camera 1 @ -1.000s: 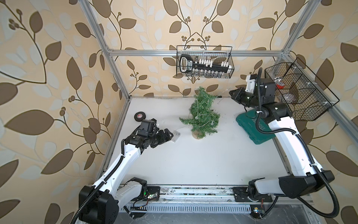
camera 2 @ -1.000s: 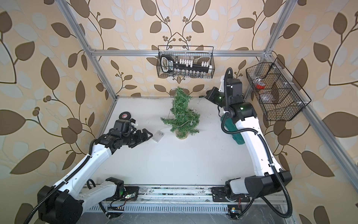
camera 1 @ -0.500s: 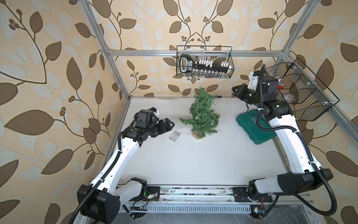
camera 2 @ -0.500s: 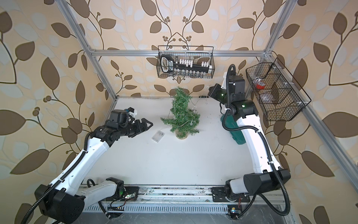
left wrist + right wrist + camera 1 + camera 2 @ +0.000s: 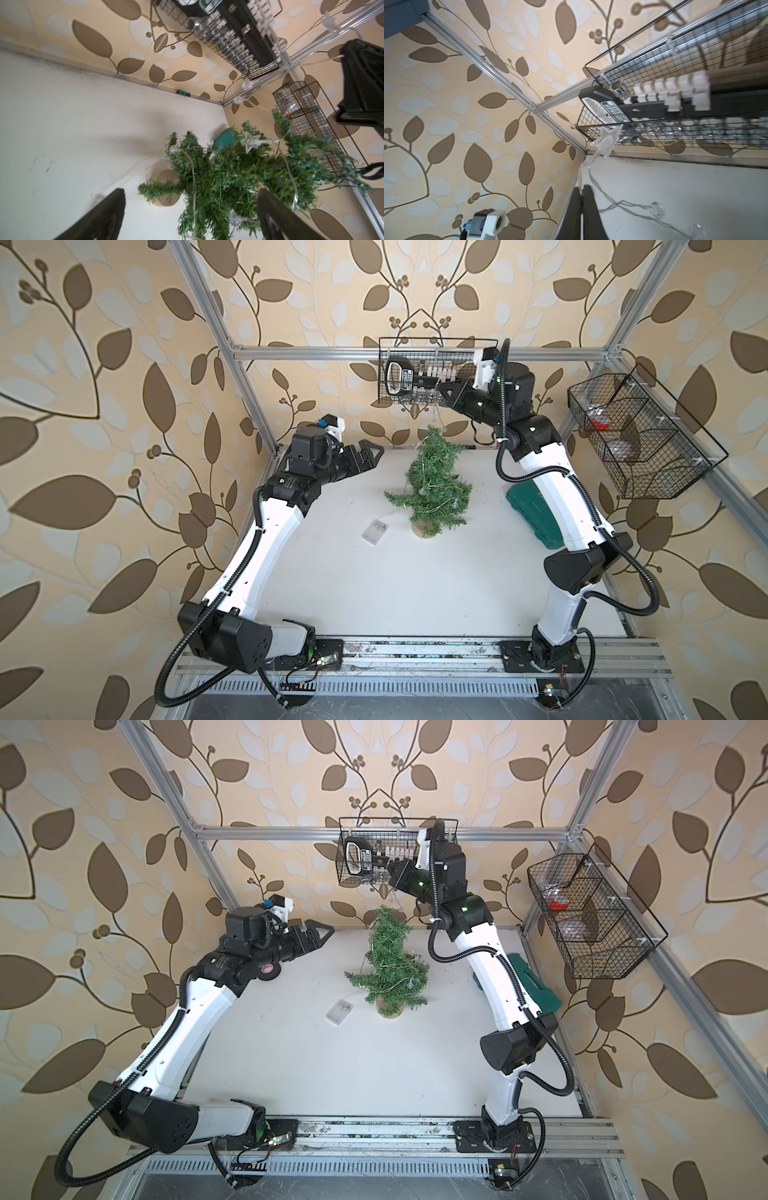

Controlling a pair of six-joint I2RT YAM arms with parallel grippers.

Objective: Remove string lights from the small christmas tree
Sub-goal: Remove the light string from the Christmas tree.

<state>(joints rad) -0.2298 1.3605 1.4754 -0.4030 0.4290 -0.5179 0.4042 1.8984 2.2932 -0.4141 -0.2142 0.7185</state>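
Beside the wire basket [image 5: 436,339], above the small christmas tree [image 5: 434,485], the right claw [image 5: 581,190] is clenched on the string lights [image 5: 656,208]. The left claw [image 5: 372,450] gapes empty; a green case [image 5: 528,506] sits by the right arm.

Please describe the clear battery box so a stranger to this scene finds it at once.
Find the white table, then the small christmas tree standing on it. Beside the tree's tan base, toward the left arm, lies the battery box: the only flat, transparent rectangle there.
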